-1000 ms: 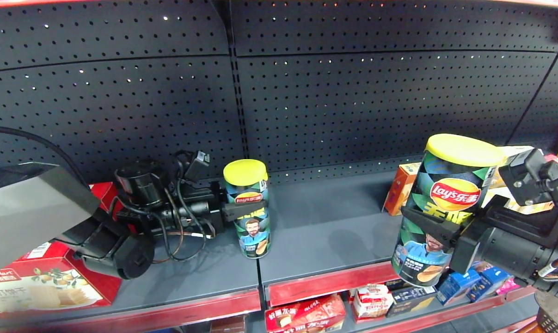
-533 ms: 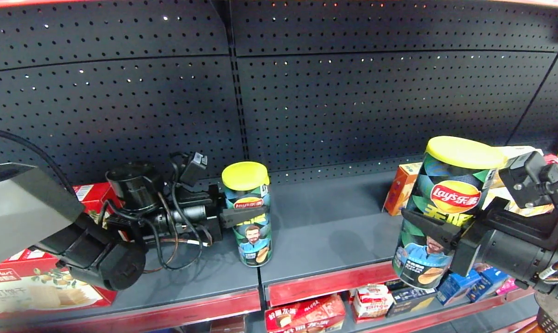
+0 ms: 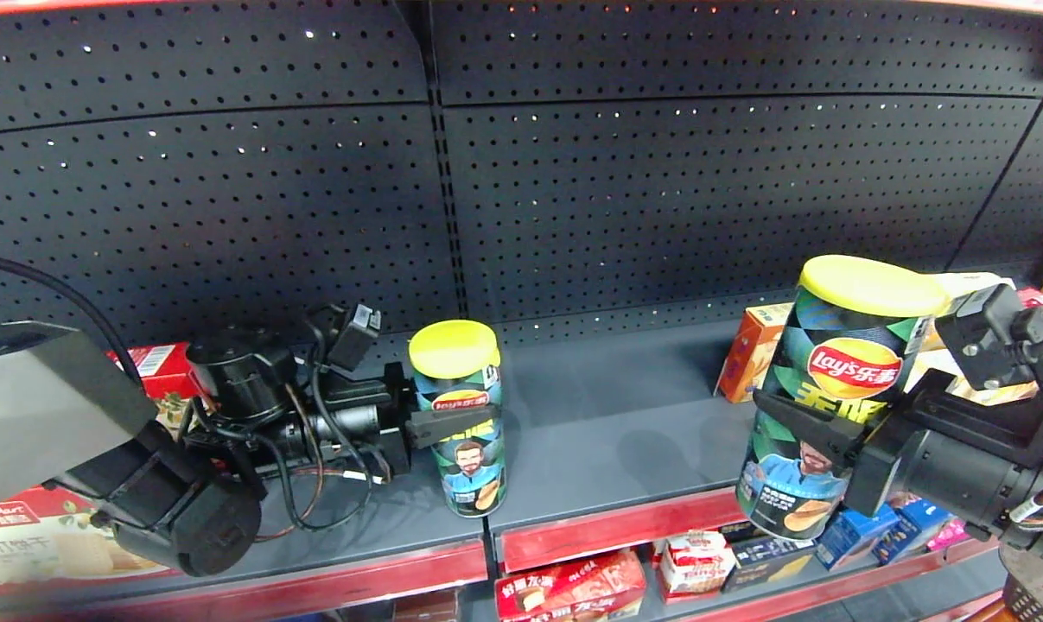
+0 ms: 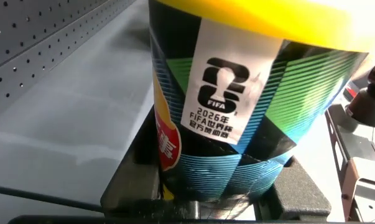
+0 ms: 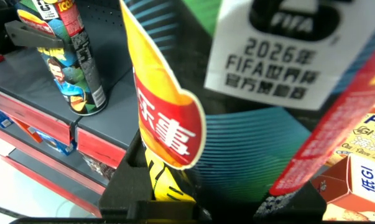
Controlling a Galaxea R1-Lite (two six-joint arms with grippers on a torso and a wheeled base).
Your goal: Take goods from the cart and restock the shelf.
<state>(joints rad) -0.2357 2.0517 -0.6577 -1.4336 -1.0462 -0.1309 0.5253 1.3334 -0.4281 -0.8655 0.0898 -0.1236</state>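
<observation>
1. We saw the left claw (image 3: 465, 416) clenched round the left can (image 3: 473, 471), gripping it about mid-height, below the yellow lid.
2. That can stood upright on the shelf (image 3: 625, 432), close to the front edge and beside the seam between two boards. We could not tell whether its base rested fully on the board.
3. The right claw (image 3: 802, 415) was grasping the right can (image 3: 845, 337), with its fingers closed on the lower half.
4. This can was upright too. Its lower part showed in front of the shelf's red edge, and it was well apart from the left can.
5. An orange box (image 3: 746, 350) stood on the shelf behind the right can, near the pegboard (image 3: 659, 190).
6. A red box (image 3: 20, 544) lay at the shelf's left end, partly hidden by the left arm.
7. Small packets (image 3: 694, 561) sat on the lower shelf beneath.
</observation>
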